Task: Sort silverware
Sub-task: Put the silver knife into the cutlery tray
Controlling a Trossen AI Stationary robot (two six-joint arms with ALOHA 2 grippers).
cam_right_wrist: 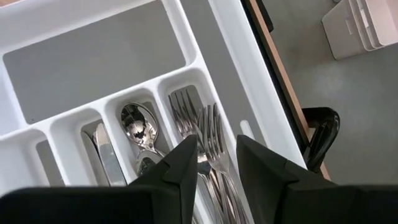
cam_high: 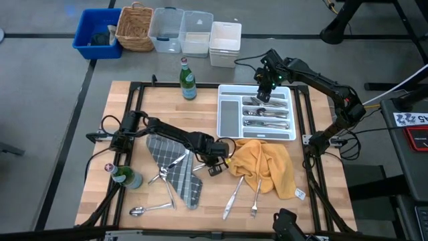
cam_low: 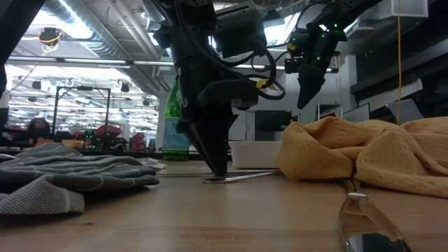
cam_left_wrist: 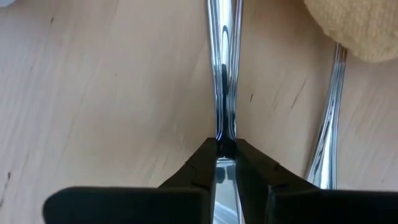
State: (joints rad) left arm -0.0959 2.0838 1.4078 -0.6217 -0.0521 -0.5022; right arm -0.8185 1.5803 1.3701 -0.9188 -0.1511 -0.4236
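Note:
My left gripper [cam_high: 215, 159] stands at the table's middle, just left of the yellow cloth [cam_high: 264, 166], shut on one piece of silverware [cam_left_wrist: 224, 74] that lies on the wood. A second piece [cam_left_wrist: 326, 140] lies beside it, with one end under the cloth. More silverware lies on the grey checked cloth [cam_high: 175, 167] and near the front edge: a spoon [cam_high: 144, 210] and two more pieces [cam_high: 244, 196]. My right gripper [cam_right_wrist: 217, 163] hangs open above the fork compartment of the white tray [cam_high: 227, 115], with nothing between its fingers. My left gripper pinches the slim part of the piece's handle [cam_left_wrist: 224, 135] between its two fingers, one on each long edge. The fingers come steeply from above, pointing down [cam_low: 218, 166]. The piece lies flat on the table [cam_low: 241, 177], running out beyond the fingertips.
One green bottle [cam_high: 188, 80] stands at the table's far edge and another [cam_high: 126, 177] at its left. A blue bin [cam_high: 97, 33], a wicker basket [cam_high: 136, 28] and clear and white boxes [cam_high: 194, 33] sit beyond the table. The tray holds forks [cam_right_wrist: 208, 127], spoons [cam_right_wrist: 138, 124] and knives [cam_right_wrist: 109, 158].

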